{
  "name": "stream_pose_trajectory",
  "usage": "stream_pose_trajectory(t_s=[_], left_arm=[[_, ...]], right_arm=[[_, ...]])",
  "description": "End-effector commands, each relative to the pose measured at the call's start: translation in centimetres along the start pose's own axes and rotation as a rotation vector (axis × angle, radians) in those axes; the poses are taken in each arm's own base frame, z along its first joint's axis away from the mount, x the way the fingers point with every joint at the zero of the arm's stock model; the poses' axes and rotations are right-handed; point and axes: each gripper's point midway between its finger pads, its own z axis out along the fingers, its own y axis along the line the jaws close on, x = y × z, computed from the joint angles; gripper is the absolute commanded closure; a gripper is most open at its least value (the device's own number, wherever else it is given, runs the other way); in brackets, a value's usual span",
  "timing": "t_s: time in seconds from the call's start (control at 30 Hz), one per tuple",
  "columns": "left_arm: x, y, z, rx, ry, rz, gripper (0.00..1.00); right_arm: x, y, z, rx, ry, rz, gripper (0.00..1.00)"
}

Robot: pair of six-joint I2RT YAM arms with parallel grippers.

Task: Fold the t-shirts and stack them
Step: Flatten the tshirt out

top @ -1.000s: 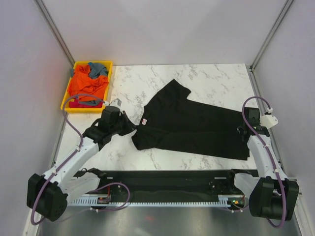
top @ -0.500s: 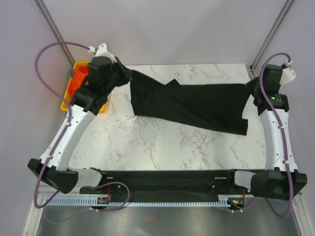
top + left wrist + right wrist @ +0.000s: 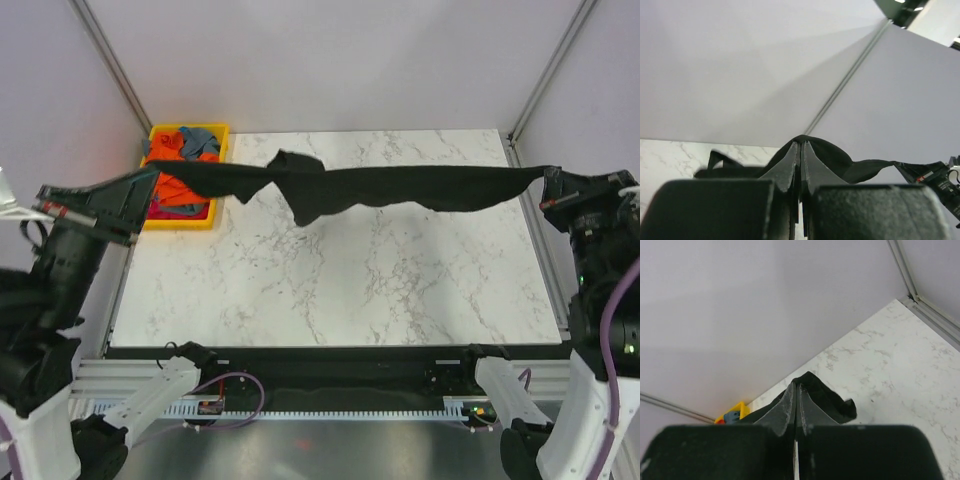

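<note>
The counter is a white marble-patterned top (image 3: 330, 280) with fine grey veins, framed by a metal rail along its right edge and a dark strip along its near edge. Only one thing rests directly on it: a yellow tray (image 3: 185, 222), set in the far left corner. A crumpled orange t-shirt (image 3: 182, 196) and a grey-blue t-shirt (image 3: 200, 138) are heaped inside it.
</note>
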Motion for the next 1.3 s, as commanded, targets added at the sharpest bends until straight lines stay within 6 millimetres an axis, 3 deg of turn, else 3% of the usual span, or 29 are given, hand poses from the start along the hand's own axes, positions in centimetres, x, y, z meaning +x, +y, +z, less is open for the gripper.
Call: stream_pose_trajectory(t_s=[0.0,0.13,0.2,0.3,0.4,0.43,0.47,0.53,0.6,0.63,0.67,0.7,0.73,0.77,0.8,0.83,0.87,0.9,0.93,0.97,1.0,1.1,1.13,1.17,1.23,1.27], left_arm=[[1.6,0.0,-1.4,0.019,0.053,-0.046,0.98],[1.3,-0.4,-1.9,0.023,0.065,-0.038,0.98],[1.3,-0.3,-1.5,0.018,0.075,-0.019,0.98],[2.0,0.7,0.5,-0.020,0.095,0.040,0.98],[3.8,3.3,4.4,-0.120,0.150,0.140,0.98],[4.0,3.9,5.5,-0.147,0.156,0.162,0.98],[6.0,5.6,7.9,-0.193,0.210,0.204,0.98],[6.8,7.2,10.3,-0.252,0.220,0.244,0.98],[9.3,9.3,13.8,-0.292,0.278,0.293,0.98],[8.2,9.0,15.1,-0.285,0.243,0.303,0.98],[8.2,9.4,16.2,-0.287,0.239,0.329,0.98],[10.2,11.2,18.7,-0.312,0.280,0.346,0.98],[7.9,11.0,19.9,-0.311,0.218,0.358,0.98],[7.9,11.9,21.3,-0.324,0.214,0.380,0.98],[9.4,13.6,23.5,-0.341,0.240,0.388,0.98],[6.3,13.4,24.6,-0.333,0.161,0.390,0.98],[5.5,13.6,25.4,-0.328,0.137,0.379,0.98],[6.3,14.7,26.9,-0.319,0.149,0.373,0.98],[3.4,13.4,26.9,-0.295,0.075,0.374,0.98],[2.3,12.7,27.2,-0.273,0.031,0.380,0.98],[1.6,12.4,27.0,-0.267,0.007,0.387,0.98],[0.2,10.8,25.6,-0.235,-0.032,0.388,0.98],[1.7,11.3,25.5,-0.227,0.012,0.384,0.98],[0.9,9.9,24.1,-0.204,0.000,0.370,0.98],[3.1,8.8,21.8,-0.186,0.062,0.337,0.98],[4.3,8.7,21.1,-0.194,0.085,0.341,0.98]], right_arm=[[1.0,0.3,-2.1,-0.027,0.051,0.026,1.00],[0.6,0.9,-2.9,-0.053,0.046,0.030,1.00],[0.6,0.8,-2.2,-0.044,0.050,0.022,1.00],[0.9,0.3,0.5,-0.009,0.054,0.008,1.00],[1.2,0.2,4.4,0.003,0.052,0.004,1.00],[1.3,0.3,6.6,0.003,0.050,0.001,1.00],[1.5,0.3,7.8,0.005,0.052,-0.002,1.00],[2.2,0.0,11.4,0.014,0.058,-0.008,1.00],[2.6,-0.3,14.1,0.030,0.057,-0.020,1.00],[3.5,-1.1,16.7,0.064,0.070,-0.029,1.00],[3.9,-1.5,18.0,0.082,0.069,-0.053,1.00],[2.9,-1.3,19.3,0.098,0.021,-0.067,1.00],[4.3,-2.4,22.0,0.135,0.051,-0.085,1.00],[4.4,-2.5,23.3,0.146,0.055,-0.107,1.00],[2.6,-1.0,24.1,0.116,0.016,-0.105,1.00],[3.9,-1.3,26.5,0.117,0.051,-0.109,1.00],[3.6,-0.6,27.3,0.097,0.047,-0.108,1.00],[1.5,1.4,27.4,0.049,0.006,-0.107,1.00],[2.3,1.3,29.0,0.053,0.025,-0.120,1.00],[1.7,1.7,29.2,0.054,0.012,-0.133,1.00],[0.0,2.6,28.7,0.045,-0.029,-0.166,1.00],[-0.1,1.4,28.7,0.096,-0.044,-0.210,1.00],[-0.8,1.4,27.7,0.100,-0.058,-0.225,1.00],[-0.7,1.3,27.2,0.099,-0.057,-0.230,1.00],[0.4,1.0,25.9,0.073,-0.037,-0.266,1.00],[1.9,-0.3,25.8,0.103,-0.004,-0.279,1.00]])
